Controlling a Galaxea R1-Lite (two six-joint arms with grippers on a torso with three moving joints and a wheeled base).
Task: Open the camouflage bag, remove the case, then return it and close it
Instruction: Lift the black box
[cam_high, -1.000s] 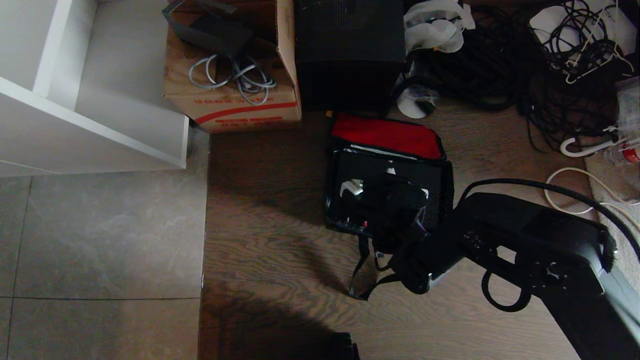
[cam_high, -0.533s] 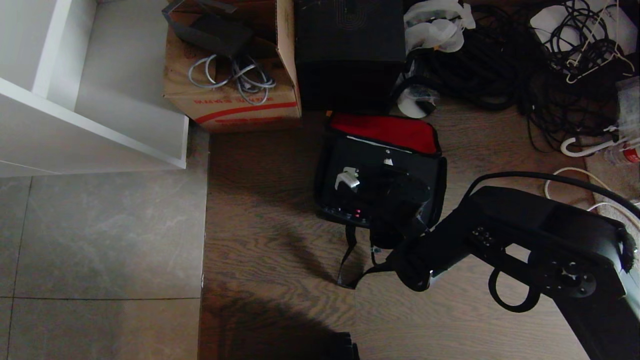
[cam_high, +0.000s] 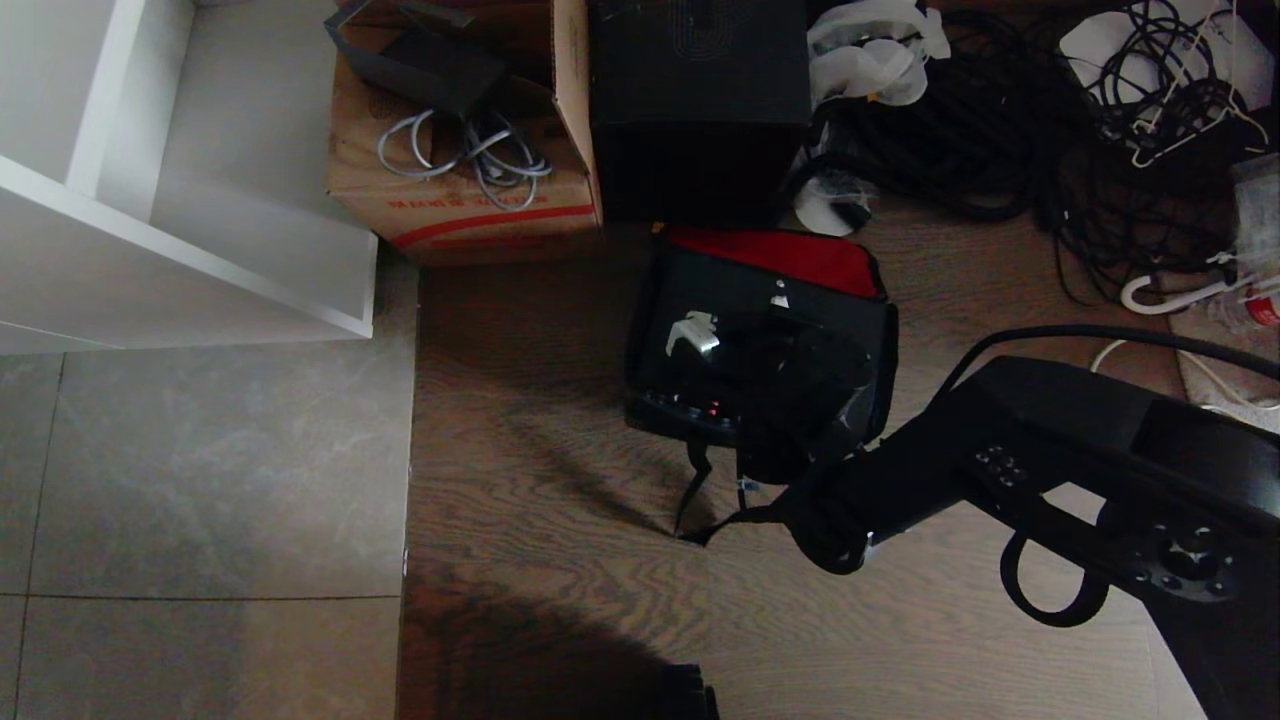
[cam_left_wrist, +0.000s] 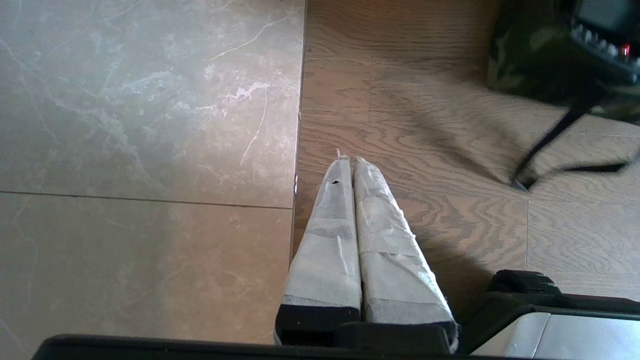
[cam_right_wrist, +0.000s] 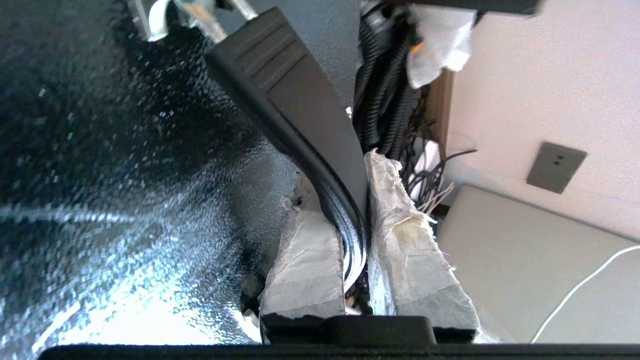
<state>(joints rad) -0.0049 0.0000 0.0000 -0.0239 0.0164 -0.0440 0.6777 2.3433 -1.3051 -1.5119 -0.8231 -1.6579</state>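
Head view downward; wrist views close, only the left showing camouflage bag (cam_high: 880, 330)

Storeroom, cable piles (cam_high: 1010, 130), cardboard box (cam_high: 465, 190)

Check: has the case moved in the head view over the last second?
Yes. The case, its handle clamped in the right gripper, has crept toward the cardboard box, covering more of the camouflage bag's red lining.

Floor clutter along far edge, wood planks meeting grey tile.
Brown cardboard box (cam_high: 462, 205) with red stripe holds grey cables (cam_high: 470, 150); plain black box (cam_high: 698, 105) just beside it; white bag (cam_high: 872, 52), black cable tangle (cam_high: 1010, 130) toward far right corner; white shelf unit (cam_high: 150, 180) on tile floor (cam_high: 200, 480).
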